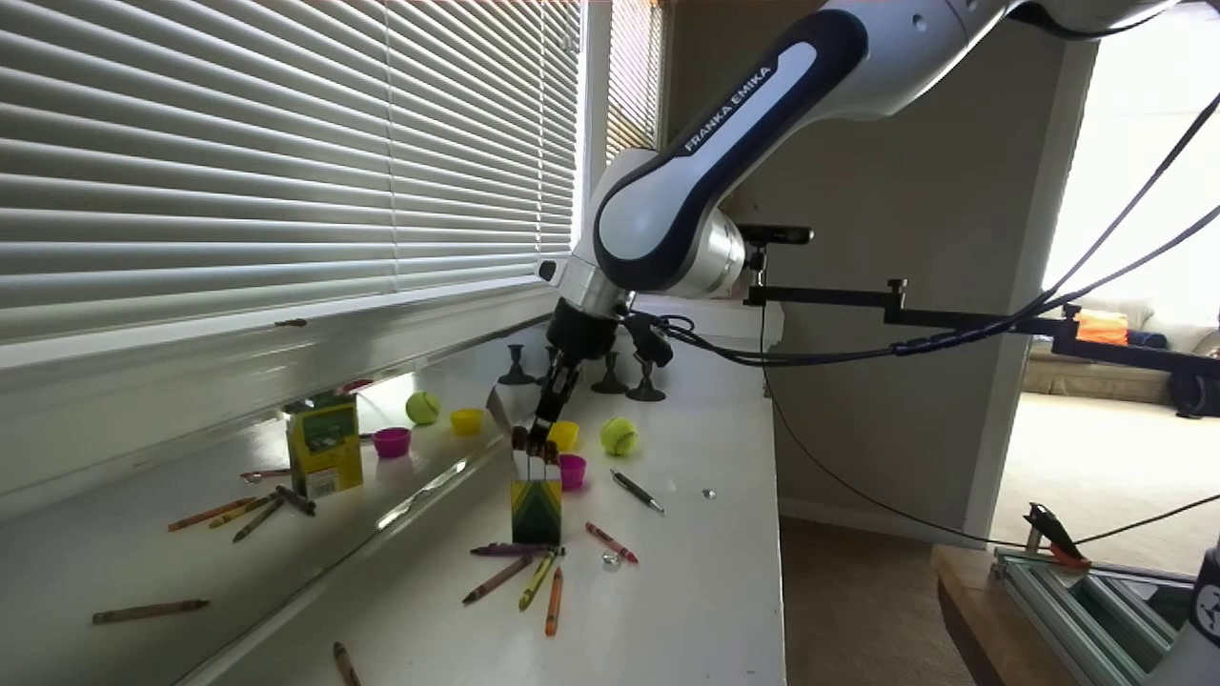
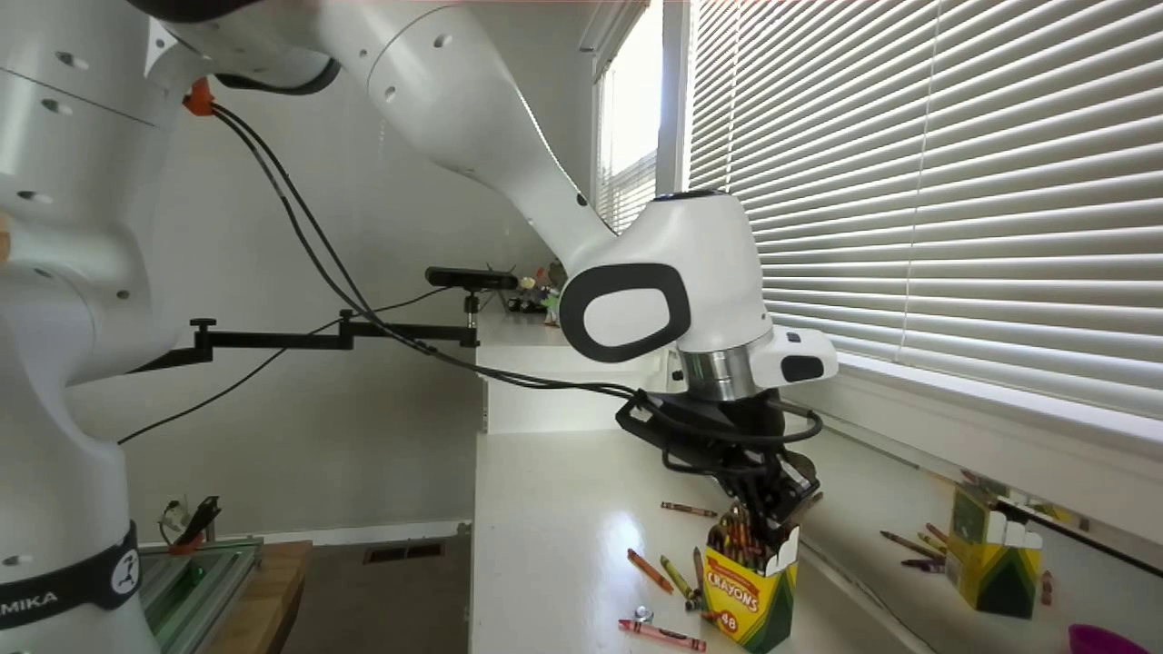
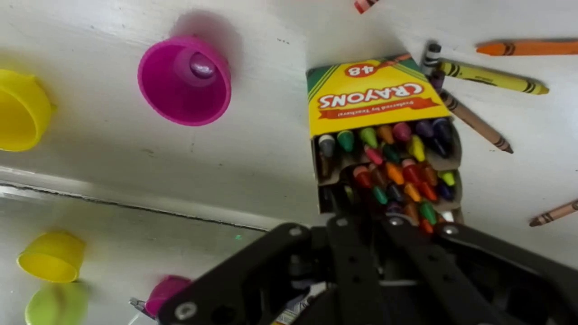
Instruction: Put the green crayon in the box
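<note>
The box (image 1: 536,511) is a yellow-green crayon carton standing upright and open on the white ledge. It also shows in an exterior view (image 2: 747,595) and in the wrist view (image 3: 375,103), packed with crayons. My gripper (image 1: 539,436) points down at the box's top, with its fingertips (image 3: 350,198) reaching into the back left part of the opening. The fingers are close together, but their tips are dark and partly hidden. A small yellow-green strip (image 3: 349,193) shows beside them; I cannot tell whether it is held. Several green tips stand in the box, including a green crayon (image 3: 428,212).
Loose crayons lie beside the box, including a yellow crayon (image 3: 494,79) and an orange crayon (image 3: 528,48). A magenta cup (image 3: 185,81), a yellow cup (image 3: 20,110), a tennis ball (image 1: 619,436), a pen (image 1: 637,492) and dark candlesticks (image 1: 646,383) stand or lie around. The glossy back panel reflects them.
</note>
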